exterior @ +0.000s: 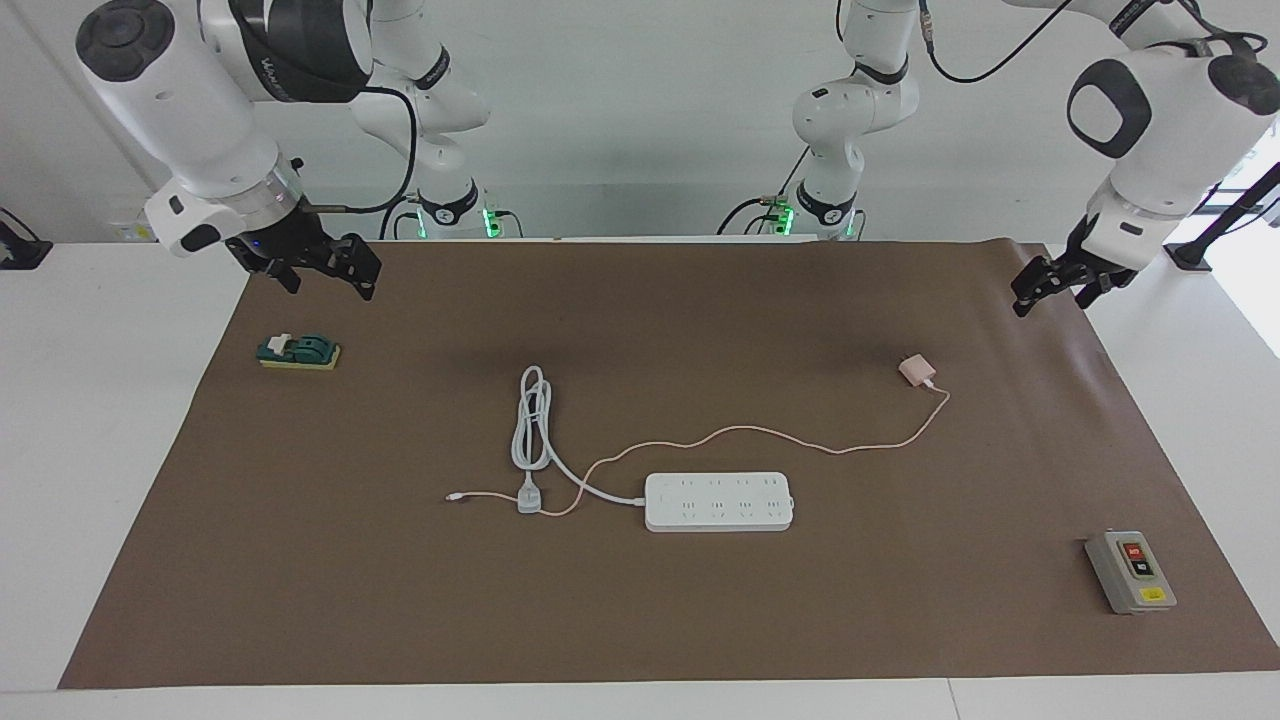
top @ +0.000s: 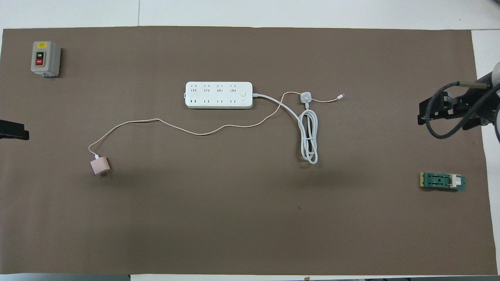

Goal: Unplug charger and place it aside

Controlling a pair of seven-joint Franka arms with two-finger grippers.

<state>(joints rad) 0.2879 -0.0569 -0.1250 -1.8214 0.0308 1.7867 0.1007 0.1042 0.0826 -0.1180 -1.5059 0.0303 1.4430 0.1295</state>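
Note:
The pale pink charger point(exterior: 914, 370) point(top: 100, 165) lies on the brown mat, apart from the white power strip point(exterior: 718, 501) point(top: 218, 95), nearer to the robots and toward the left arm's end. Its thin pink cable point(exterior: 760, 432) point(top: 195, 134) trails past the strip to beside the pale grey plug point(exterior: 529, 497) point(top: 306, 96). The strip's sockets show nothing plugged in. My left gripper point(exterior: 1055, 290) point(top: 13, 130) hangs open and empty over the mat's edge at its own end. My right gripper point(exterior: 325, 270) point(top: 449, 113) hangs open and empty over the mat at its end.
The strip's thick white cord point(exterior: 530, 420) point(top: 308, 136) lies coiled beside the grey plug. A grey on/off switch box point(exterior: 1130, 572) point(top: 45, 58) sits at the mat's corner farthest from the robots, at the left arm's end. A green and yellow block point(exterior: 298, 351) point(top: 442, 181) lies nearer to the robots than the right gripper.

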